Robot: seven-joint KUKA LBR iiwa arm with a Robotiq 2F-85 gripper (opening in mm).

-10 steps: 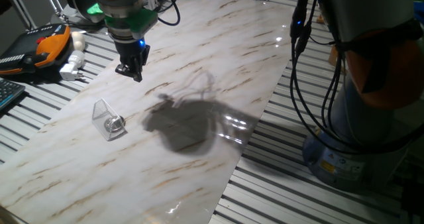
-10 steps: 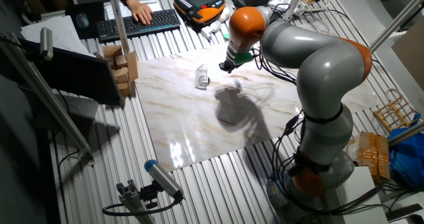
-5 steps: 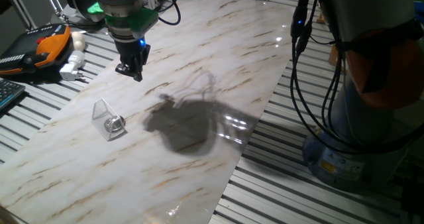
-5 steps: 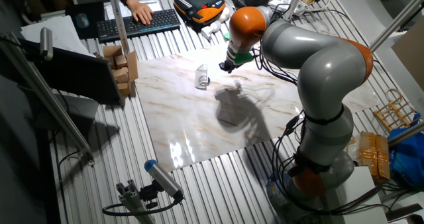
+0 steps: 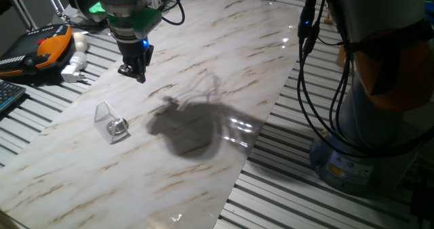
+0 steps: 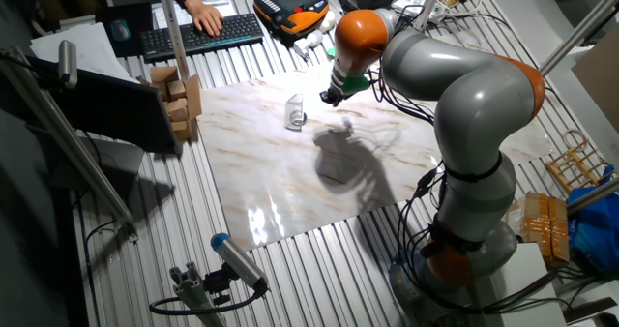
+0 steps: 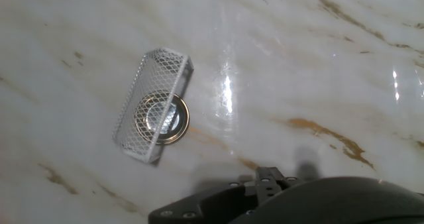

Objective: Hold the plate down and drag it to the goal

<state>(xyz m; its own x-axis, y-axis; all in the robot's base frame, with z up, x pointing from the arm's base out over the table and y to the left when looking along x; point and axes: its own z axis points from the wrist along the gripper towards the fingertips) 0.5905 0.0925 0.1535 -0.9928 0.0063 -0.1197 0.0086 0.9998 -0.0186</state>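
- The small round shiny silver metal plate (image 7: 161,116) is seen lying on the white marble-patterned table top (image 5: 203,59), at the open side of the small white wire-mesh goal (image 7: 150,105).
- In the hand view the plate is partly covered by the goal's patterned wall, and its right edge is shown outside the goal. It is judged that the plate is at the goal already, or nearly so.
- In one fixed view the goal (image 5: 108,122) is found near the left edge of the marble top, with the plate (image 5: 119,127) touching its right side.
- The black two-finger gripper (image 5: 133,71) is held above the table, well apart from the plate, farther from the camera and a little to the right.
- The jaws are seen only as one dark tip from the side; they are pressed together. Nothing is held between them.
- In the other fixed view the gripper (image 6: 330,97) is also seen to the right of the goal (image 6: 294,111), not touching it.
- A risk is judged: the goal looks light, so it could be pushed away or tipped over if the fingers are lowered onto its wall instead of onto the plate.
- The plate could also slip out from under the tip if it is pressed off its centre, because metal on smooth marble is expected to slide easily.
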